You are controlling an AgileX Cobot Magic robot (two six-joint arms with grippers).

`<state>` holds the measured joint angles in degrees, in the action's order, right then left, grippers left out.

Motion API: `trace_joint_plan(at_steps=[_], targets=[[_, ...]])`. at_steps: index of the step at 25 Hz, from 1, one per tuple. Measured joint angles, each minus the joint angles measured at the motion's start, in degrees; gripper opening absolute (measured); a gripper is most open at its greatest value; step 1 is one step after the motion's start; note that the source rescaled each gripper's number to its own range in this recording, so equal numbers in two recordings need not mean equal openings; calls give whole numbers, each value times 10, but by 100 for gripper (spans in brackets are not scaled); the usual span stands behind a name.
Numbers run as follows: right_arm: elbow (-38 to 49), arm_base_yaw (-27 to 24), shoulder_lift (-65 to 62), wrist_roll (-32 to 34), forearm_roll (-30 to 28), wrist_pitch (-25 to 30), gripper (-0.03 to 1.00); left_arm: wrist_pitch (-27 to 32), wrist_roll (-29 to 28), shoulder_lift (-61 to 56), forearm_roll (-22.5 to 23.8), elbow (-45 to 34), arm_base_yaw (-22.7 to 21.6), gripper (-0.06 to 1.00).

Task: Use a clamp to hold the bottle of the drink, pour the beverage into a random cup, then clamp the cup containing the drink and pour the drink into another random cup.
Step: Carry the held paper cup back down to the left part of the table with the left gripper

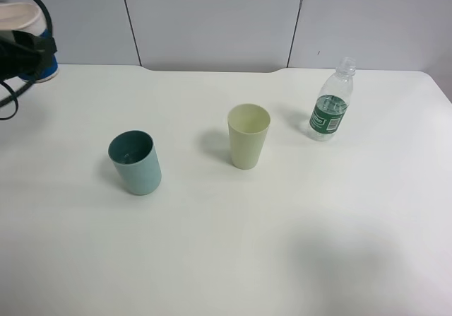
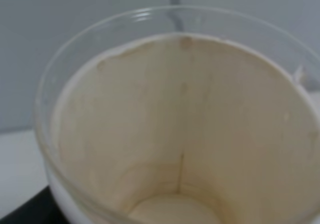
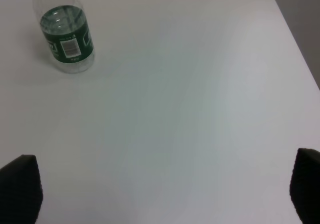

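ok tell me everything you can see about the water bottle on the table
The bottle is clear plastic, seemingly with a clear cap, and has a green label with a barcode patch, seen in the right wrist view. It stands upright on the white table near the far right edge, right of the pale yellow-green cup. Only the table touches it. How full it is cannot be told.

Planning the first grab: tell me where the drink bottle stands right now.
In the exterior high view the bottle stands upright at the table's far right, right of the pale yellow-green cup, apart from it.
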<state>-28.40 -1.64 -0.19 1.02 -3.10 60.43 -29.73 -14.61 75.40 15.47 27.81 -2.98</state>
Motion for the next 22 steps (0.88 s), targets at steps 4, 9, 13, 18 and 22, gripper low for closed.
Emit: trace_joint_plan(at_steps=[4, 9, 13, 18, 22], targets=[[0, 0, 0, 0, 0, 0, 100, -10, -98, 0, 39, -10, -71, 1], [0, 0, 0, 0, 0, 0, 100, -106, -113, 16, 48, -57, -133, 1], [0, 0, 0, 0, 0, 0, 100, -209, -89, 67, 78, -81, -165, 1], [0, 0, 0, 0, 0, 0, 100, -298, -39, 154, 111, -81, -175, 1], [0, 0, 0, 0, 0, 0, 100, -353, 11, 214, 114, -81, -175, 1]])
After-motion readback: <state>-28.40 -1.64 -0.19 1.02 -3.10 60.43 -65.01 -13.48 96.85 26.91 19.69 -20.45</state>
